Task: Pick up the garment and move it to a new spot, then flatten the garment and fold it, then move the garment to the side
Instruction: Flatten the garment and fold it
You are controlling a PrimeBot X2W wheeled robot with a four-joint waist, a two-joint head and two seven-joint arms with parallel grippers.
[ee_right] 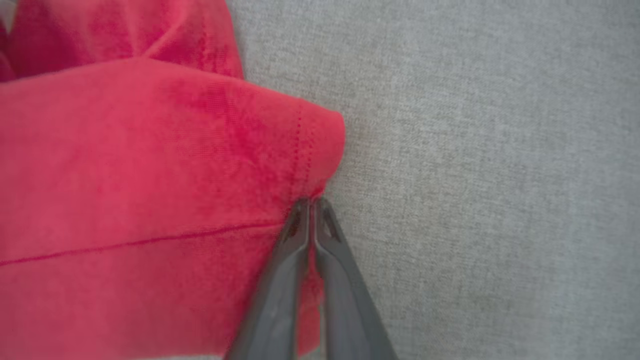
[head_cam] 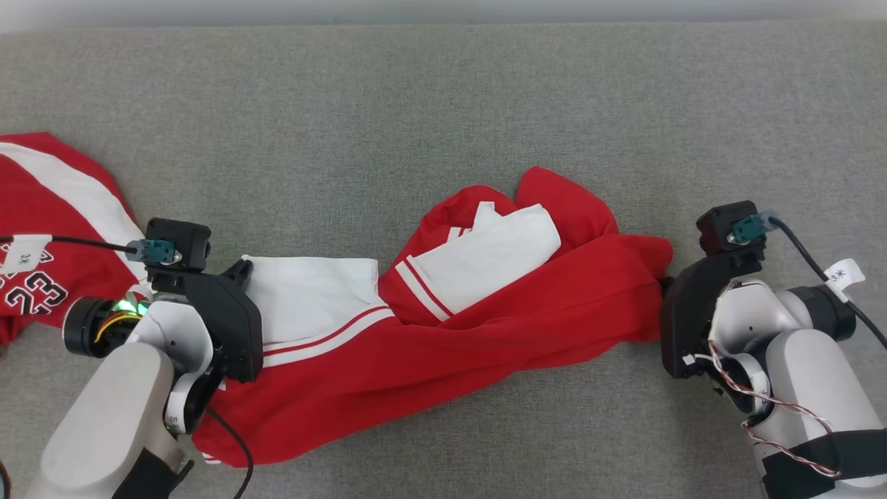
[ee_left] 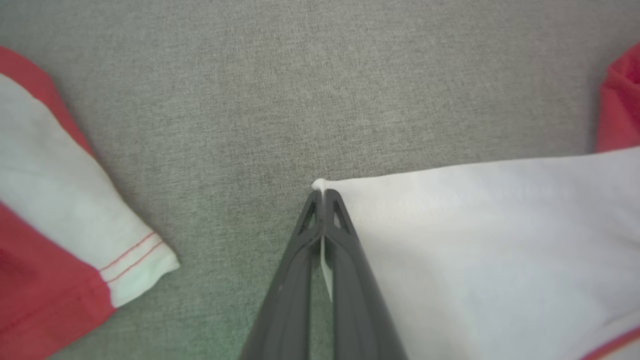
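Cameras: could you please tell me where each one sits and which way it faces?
Head view: on the head, facing forward and down at the garment on the grey surface; left gripper and right gripper show at its ends.
Left wrist view: on the left wrist, facing along its fingers, shut on the white sleeve.
Right wrist view: on the right wrist, facing along its fingers, pinching the red hem.
Shared: head and left wrist views both show the second jersey.

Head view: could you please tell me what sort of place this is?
Probably a laundry-folding test bench: a broad grey cloth-covered surface, a crumpled red-and-white garment on it, and a second red jersey at the left.
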